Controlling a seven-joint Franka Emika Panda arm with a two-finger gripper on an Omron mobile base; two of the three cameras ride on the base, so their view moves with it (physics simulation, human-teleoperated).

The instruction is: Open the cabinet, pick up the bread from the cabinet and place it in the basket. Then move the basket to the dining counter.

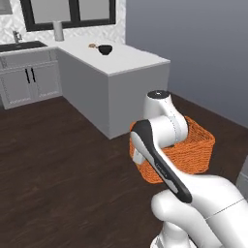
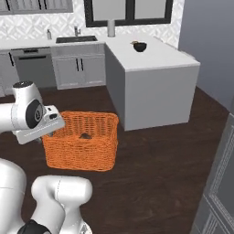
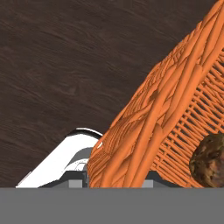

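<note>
Above the dark wood-plank floor point(image 2: 160, 169), one orange woven basket point(image 2: 84, 144) hangs clear of the boards, its rim wall caught at the end of the white arm. One arm and one pincer point(image 3: 114, 177) are at work: in the hand view the wicker rim runs slantwise down between the fingers, and the pincer is closed narrow upon the basket's wall. One bread point(image 3: 210, 161), a mottled brown lump, lies inside the basket against its woven side; in the right base view it shows as a small dark shape through the weave. Beyond the basket stands one dining counter point(image 2: 160, 61), a white slab top on plain grey sides, well apart from the basket. On that counter sits one black bowl point(image 2: 140, 46), with one small brown thing just beside it. Behind the counter run grey lower cupboards point(image 2: 77, 68), a sink point(image 2: 75, 39), patterned wall tiles and a dark-framed window point(image 2: 130, 11). A plain grey wall point(image 1: 193, 53) closes the room beside the counter.
</note>
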